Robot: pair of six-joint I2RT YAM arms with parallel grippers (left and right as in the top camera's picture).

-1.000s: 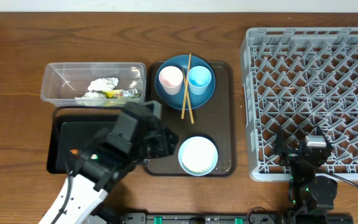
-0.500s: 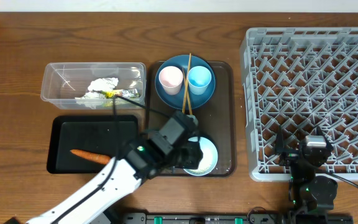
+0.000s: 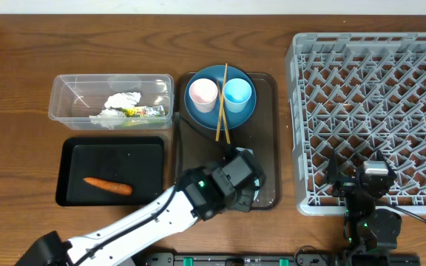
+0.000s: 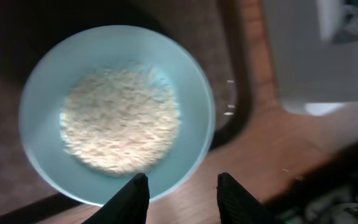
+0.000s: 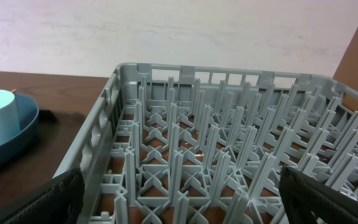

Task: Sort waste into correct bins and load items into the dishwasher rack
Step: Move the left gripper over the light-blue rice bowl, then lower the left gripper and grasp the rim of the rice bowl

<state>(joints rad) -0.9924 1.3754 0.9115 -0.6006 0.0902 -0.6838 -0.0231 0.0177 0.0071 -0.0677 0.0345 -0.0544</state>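
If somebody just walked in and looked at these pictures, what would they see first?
Probably the big grey dishwasher rack filling the right side of the table. Next, the left gripper hanging open right above the pale-blue bowl of white rice on the brown tray. The orange carrot also pops, lying alone in the black tray on the left.

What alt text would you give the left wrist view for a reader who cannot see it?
A pale-blue bowl holding a mound of white rice fills the view from straight above, resting on the dark brown tray. The left gripper hovers over the bowl's rim at the bottom edge, jaws apart and empty.
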